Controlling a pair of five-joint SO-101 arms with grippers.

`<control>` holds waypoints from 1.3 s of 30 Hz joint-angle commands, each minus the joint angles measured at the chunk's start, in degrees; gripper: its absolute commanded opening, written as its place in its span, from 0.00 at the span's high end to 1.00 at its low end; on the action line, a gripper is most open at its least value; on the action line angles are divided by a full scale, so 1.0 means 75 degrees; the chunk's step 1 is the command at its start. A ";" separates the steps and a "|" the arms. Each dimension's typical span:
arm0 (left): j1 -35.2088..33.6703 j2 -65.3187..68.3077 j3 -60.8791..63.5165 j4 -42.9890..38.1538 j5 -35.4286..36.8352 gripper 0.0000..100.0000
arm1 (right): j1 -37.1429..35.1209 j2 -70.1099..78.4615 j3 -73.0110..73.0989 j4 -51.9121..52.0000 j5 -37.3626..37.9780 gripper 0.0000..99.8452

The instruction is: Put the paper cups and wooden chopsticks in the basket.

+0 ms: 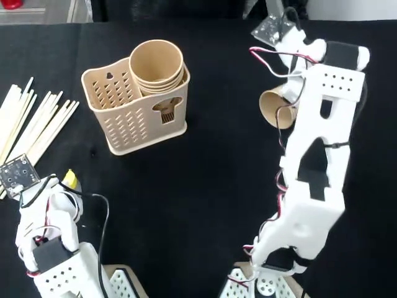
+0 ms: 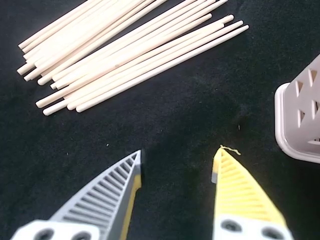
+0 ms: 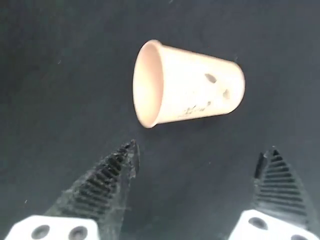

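A beige perforated basket [image 1: 127,121] stands left of the table's middle, with a stack of paper cups [image 1: 156,65] in its right compartment. One more paper cup [image 3: 187,85] lies on its side on the black cloth, partly behind the right arm [image 1: 276,108]. My right gripper [image 3: 197,155] hangs open just short of it, touching nothing. A loose bundle of wooden chopsticks [image 2: 125,50] lies at the table's left edge [image 1: 28,124]. My left gripper [image 2: 177,160] is open above bare cloth near the chopsticks' ends, with the basket's corner [image 2: 300,120] off to one side.
The right arm's white body [image 1: 319,167] stretches from the near edge toward the far right of the table. The left arm [image 1: 53,242] sits at the near left corner. Black cloth lies bare between the basket and the arms.
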 commanded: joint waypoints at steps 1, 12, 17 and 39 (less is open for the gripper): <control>0.0088 -0.0059 -0.0029 -0.0152 -0.0047 0.77 | 0.0117 -0.1284 0.1366 -0.0316 0.0281 0.62; 0.0088 -0.0059 -0.0041 -0.0152 -0.0047 0.77 | -0.0375 -0.6125 0.9758 -0.6611 0.0891 0.62; 0.0076 -0.0059 -0.0041 -0.0152 -0.0047 0.77 | -0.0492 -0.5562 1.0532 -0.8545 0.0516 0.62; 0.0088 -0.0059 -0.0041 -0.0164 -0.0047 0.77 | 0.0469 -0.2667 0.8117 -1.0772 -0.0715 0.99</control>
